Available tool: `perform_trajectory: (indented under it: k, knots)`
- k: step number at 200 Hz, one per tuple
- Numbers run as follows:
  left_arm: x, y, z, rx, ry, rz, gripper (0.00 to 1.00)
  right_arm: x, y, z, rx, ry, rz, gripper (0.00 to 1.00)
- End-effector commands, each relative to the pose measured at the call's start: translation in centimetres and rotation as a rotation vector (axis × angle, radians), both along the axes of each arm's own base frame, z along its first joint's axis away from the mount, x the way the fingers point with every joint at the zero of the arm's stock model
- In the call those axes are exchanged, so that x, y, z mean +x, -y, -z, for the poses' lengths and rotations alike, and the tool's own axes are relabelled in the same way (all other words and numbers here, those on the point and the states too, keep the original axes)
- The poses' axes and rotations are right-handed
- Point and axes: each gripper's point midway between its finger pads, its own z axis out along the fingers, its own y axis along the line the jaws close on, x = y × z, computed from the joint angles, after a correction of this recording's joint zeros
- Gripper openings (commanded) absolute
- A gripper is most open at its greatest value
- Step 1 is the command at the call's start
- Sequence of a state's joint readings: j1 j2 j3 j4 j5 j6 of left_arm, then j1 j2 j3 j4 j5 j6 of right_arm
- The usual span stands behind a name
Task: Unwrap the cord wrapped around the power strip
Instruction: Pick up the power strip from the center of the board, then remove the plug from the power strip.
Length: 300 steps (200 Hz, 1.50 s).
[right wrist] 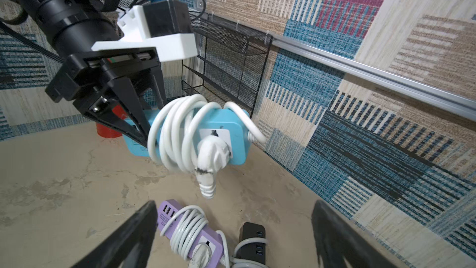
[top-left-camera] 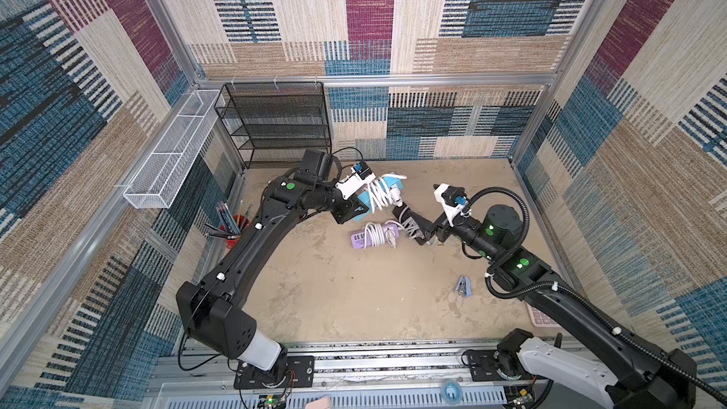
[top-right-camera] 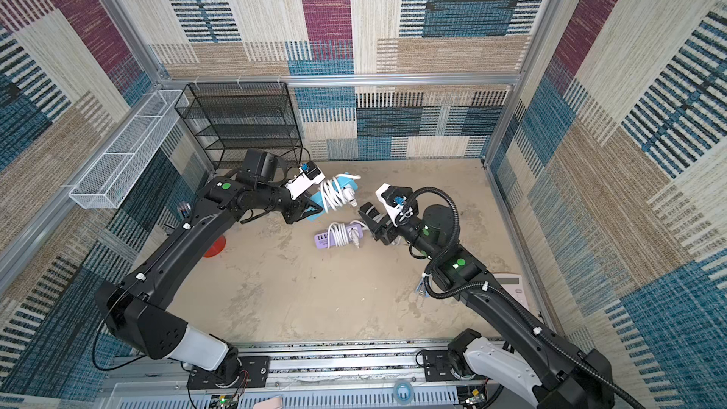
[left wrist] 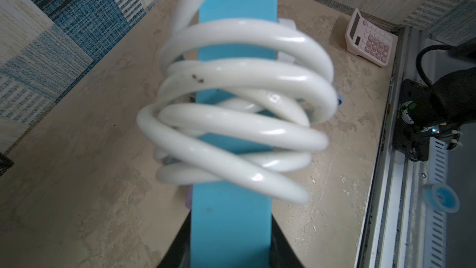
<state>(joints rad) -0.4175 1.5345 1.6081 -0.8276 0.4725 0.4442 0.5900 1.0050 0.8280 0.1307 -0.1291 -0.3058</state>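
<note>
Left gripper (top-left-camera: 358, 208): pinching the blue power strip (right wrist: 233, 127) by one end, raised above and beyond the purple power strip (right wrist: 166, 213), so we expose its wrapped cord (right wrist: 175, 125).
Right gripper (top-left-camera: 411, 225): spread, empty, just beside the blue power strip, facing the plug (right wrist: 211, 155) we judge must come out first.

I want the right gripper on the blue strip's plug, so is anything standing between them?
Nothing visible. The open right gripper faces the plug on the blue power strip directly; the purple power strip lies lower, on the table.
</note>
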Motion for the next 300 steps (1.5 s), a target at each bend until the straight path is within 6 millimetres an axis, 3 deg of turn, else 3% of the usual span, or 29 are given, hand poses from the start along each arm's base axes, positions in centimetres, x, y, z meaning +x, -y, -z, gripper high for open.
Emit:
perform_trajectory:
  k: [1, 45, 86, 132, 192, 300]
  knots:
    - [0.9, 0.0, -1.7, -0.058, 0.022, -0.041, 0.0, 1.3, 0.2, -0.9, -0.021, 0.06, 0.088, 0.86]
    - [1.2, 0.0, -1.9, -0.074, 0.006, -0.057, 0.0, 2.1, -1.4, -0.4, -0.038, 0.068, 0.097, 0.77]
    - [1.1, 0.1, -2.0, -0.087, -0.005, -0.054, 0.0, 2.6, -3.0, 0.2, -0.038, 0.073, 0.085, 0.75]
    - [0.8, 0.3, -2.2, -0.103, -0.01, -0.039, 0.0, 3.4, -3.7, 0.4, -0.048, 0.074, 0.08, 0.58]
    - [0.7, 0.4, -2.4, -0.112, -0.013, -0.035, 0.0, 4.2, -4.6, 1.2, -0.058, 0.062, 0.074, 0.59]
    - [0.1, 0.7, -2.7, -0.128, -0.024, -0.011, 0.0, 5.4, -4.7, 1.3, -0.066, 0.082, 0.114, 0.51]
